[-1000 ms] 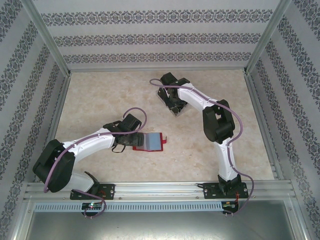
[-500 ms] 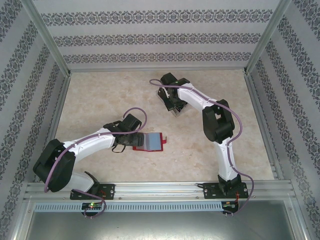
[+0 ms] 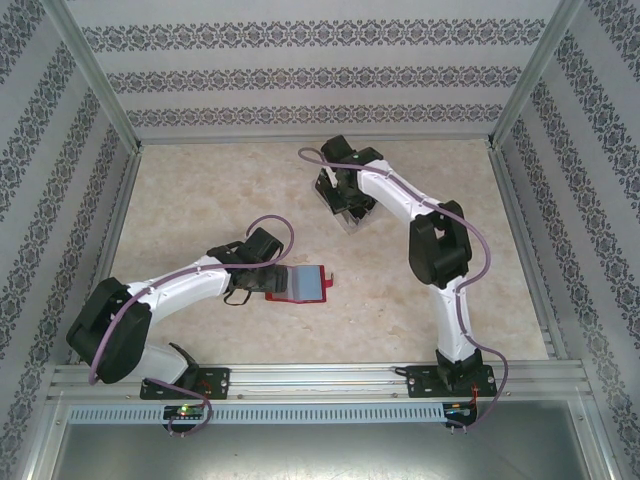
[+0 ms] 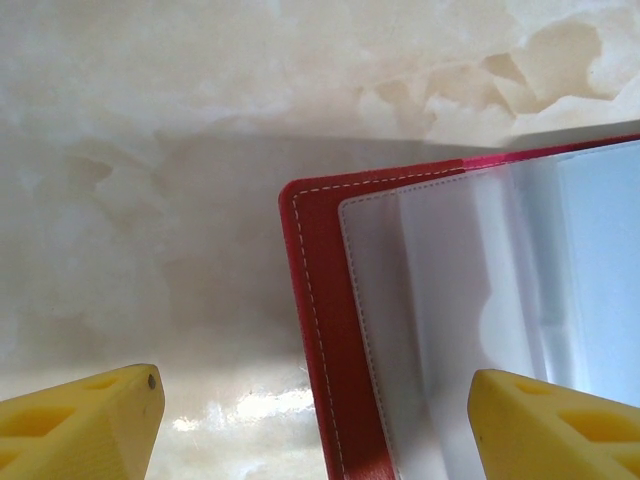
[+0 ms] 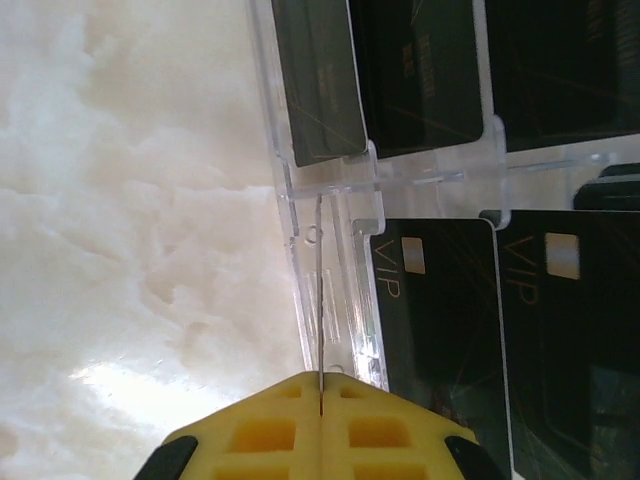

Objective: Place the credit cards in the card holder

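Two arms over the bench (image 3: 200,200): your left gripper (image 4: 315,388) stays spread over the open card holder (image 4: 312,300), mid-bench. Your right arm has just nudged at the clear rack (image 5: 300,190), right gripper (image 5: 320,388) pressed together on what looks like an edge-on card (image 5: 319,300), so a pick looks underway. Other credit cards (image 5: 430,80) sit racked.

A cream, marble-patterned desk (image 3: 200,200) carries a clear plastic slotted rack (image 5: 330,200) toward its far middle. Patterned wallpaper panels (image 3: 300,70) stand on 3 sides; an aluminium rail (image 3: 320,378) runs along the near edge.
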